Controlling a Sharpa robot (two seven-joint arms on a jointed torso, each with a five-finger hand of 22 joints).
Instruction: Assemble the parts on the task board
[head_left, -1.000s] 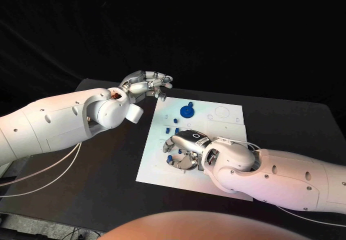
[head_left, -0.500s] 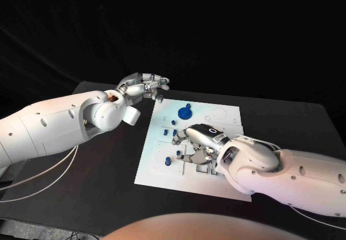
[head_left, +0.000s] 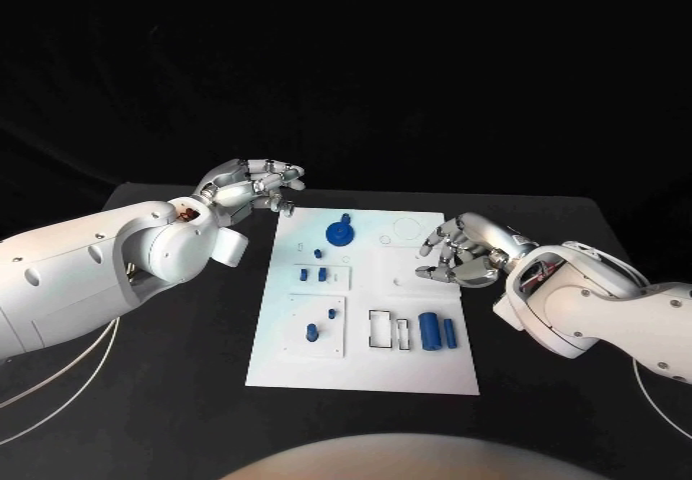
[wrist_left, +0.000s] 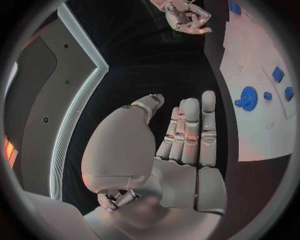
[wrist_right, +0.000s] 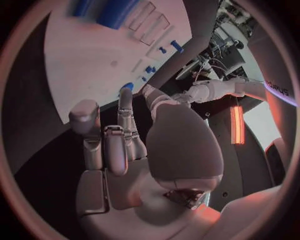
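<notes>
The white task board (head_left: 361, 355) lies in the middle of the black table. A blue gear (head_left: 340, 233) stands near its far edge, also seen as the gear (wrist_left: 248, 97). Small blue parts (head_left: 306, 273) sit below it, and two short pegs (head_left: 313, 331) stand in the near left square. Two blue cylinders (head_left: 438, 331) lie side by side at the near right. My left hand (head_left: 254, 185) hovers off the board's far left corner, fingers loosely curved and holding nothing. My right hand (head_left: 464, 250) hangs over the board's right side, also holding nothing.
Two outlined rectangular slots (head_left: 387, 330) lie just left of the cylinders. Bare black table (head_left: 173, 380) flanks the board on both sides. My left forearm (head_left: 101, 260) lies over the table's left part, my right forearm (head_left: 606, 310) over its right part.
My right hand has lifted off the board's near left area and moved to its right side, uncovering the two cylinders. The camera view shifted too. My left hand stays near the far left corner.
</notes>
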